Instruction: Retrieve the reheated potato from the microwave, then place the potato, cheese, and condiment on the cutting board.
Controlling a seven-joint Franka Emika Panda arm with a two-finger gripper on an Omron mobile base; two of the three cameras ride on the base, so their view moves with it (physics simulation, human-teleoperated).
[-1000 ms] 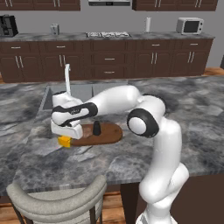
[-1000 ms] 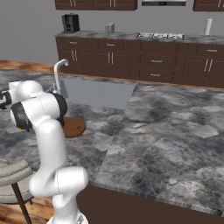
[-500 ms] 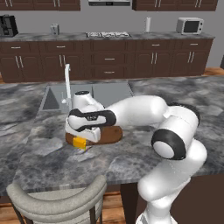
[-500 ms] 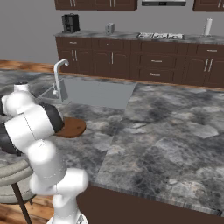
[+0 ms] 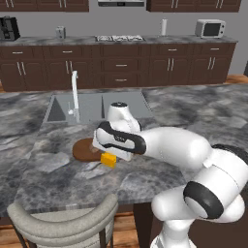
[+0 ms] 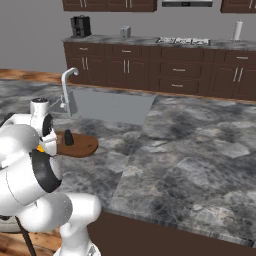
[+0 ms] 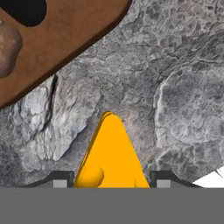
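Observation:
My gripper point(image 7: 111, 181) is shut on the yellow-orange cheese wedge point(image 7: 111, 151), which fills the gap between both fingertips. In the left base view the cheese point(image 5: 108, 160) hangs low at the front edge of the reddish-brown cutting board point(image 5: 85, 149), with the gripper point(image 5: 105, 154) right over it. On the cutting board point(image 7: 65, 41) lie the brown potato point(image 7: 6, 47) and the black condiment point(image 7: 25, 8). The condiment point(image 6: 68, 137) stands upright on the board point(image 6: 82, 146). The microwave is on the far back counter.
A sink point(image 5: 92, 105) with a tall faucet point(image 5: 74, 92) lies just behind the board. A chair back point(image 5: 63, 223) stands at the counter's near edge. Far cabinets carry a small silver appliance point(image 5: 209, 28). Marble counter point(image 6: 190, 150) stretches to the right.
The arm has swung right and bent lower, carrying the cheese from beyond the board's left end to its front edge. The board, potato and condiment stay put.

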